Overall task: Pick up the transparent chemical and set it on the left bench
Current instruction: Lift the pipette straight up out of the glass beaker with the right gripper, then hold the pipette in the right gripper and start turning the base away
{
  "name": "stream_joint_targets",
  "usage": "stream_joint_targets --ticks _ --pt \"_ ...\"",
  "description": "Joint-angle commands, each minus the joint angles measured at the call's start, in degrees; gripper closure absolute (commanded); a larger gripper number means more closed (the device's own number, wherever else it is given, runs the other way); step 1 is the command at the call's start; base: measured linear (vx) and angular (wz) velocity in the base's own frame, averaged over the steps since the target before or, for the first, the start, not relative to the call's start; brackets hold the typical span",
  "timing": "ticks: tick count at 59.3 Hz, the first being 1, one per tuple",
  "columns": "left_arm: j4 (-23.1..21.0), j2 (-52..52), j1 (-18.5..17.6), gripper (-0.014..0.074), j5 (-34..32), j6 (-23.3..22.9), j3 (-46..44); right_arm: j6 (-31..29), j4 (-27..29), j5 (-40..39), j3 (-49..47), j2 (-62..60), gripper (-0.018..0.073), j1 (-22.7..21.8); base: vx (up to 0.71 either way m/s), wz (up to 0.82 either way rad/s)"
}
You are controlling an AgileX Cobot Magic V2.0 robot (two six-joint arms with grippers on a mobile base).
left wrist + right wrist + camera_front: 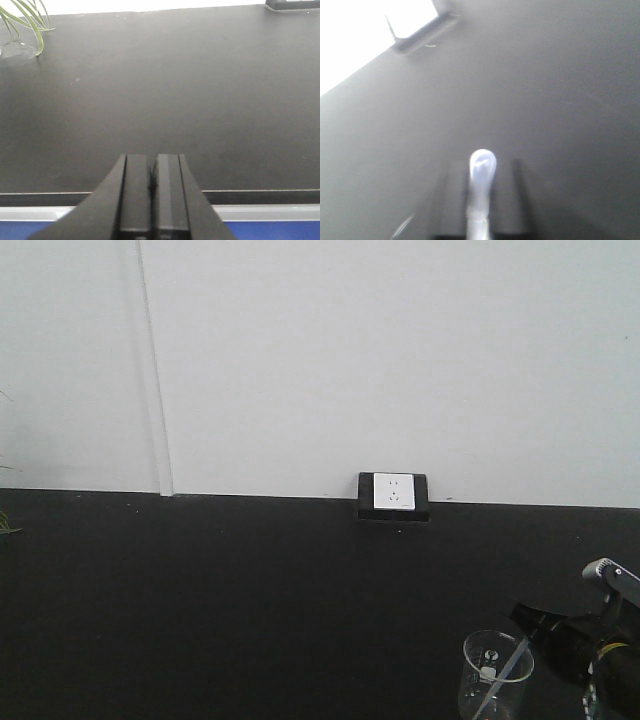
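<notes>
The transparent chemical [508, 665] is a clear pipette leaning in a glass beaker [495, 680] at the bottom right of the black counter. My right gripper [530, 625] reaches in from the right at the pipette's upper end. In the blurred right wrist view the pale bulb [482, 170] pokes out between the dark fingers [457, 200], which sit close on both sides, so my right gripper [485, 165] is shut on it. My left gripper [153, 165] is shut with nothing in it, over the counter's front edge. The left bench is out of view.
A white wall socket [394, 496] in a black frame sits where the black counter [250, 610] meets the white wall. Green plant leaves [25, 20] hang at the counter's far left. The beaker's rim [402, 227] shows under the right gripper.
</notes>
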Motion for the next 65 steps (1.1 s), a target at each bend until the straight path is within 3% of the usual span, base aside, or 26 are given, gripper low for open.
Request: stream_joint_targets --ticks 1,11,21,38,51,65 --pt "-0.04 -1.10 -0.10 0.0600 -4.49 -0.45 0.93 0.71 -3.04 -5.30 -1.82 -2.38 0.0566 -0.13 0.00 0.00" --pt "-0.04 -1.10 -0.10 0.0600 -4.49 -0.45 0.93 -0.76 -3.75 -5.62 -1.82 -4.05 0.0565 -0.13 0.00 0.00" --pt "-0.04 -1.10 -0.10 0.0600 -4.49 -0.45 0.93 -7.82 -4.34 -4.53 -1.82 -9.60 0.0564 -0.13 0.00 0.00" --pt "-0.04 -1.10 -0.10 0.0600 -4.49 -0.45 0.93 -17.80 -13.65 11.42 -1.09 -28.73 0.0564 -0.13 0.00 0.00" --pt "-0.04 -1.10 -0.10 0.0600 -4.49 -0.45 0.93 -18.35 -18.74 15.46 4.71 -45.36 0.0564 -0.13 0.00 0.00" --pt "-0.04 -1.10 -0.10 0.0600 -4.49 -0.45 0.93 -18.35 -18.94 17.21 14.68 -62.22 0.0564 -0.13 0.00 0.00"
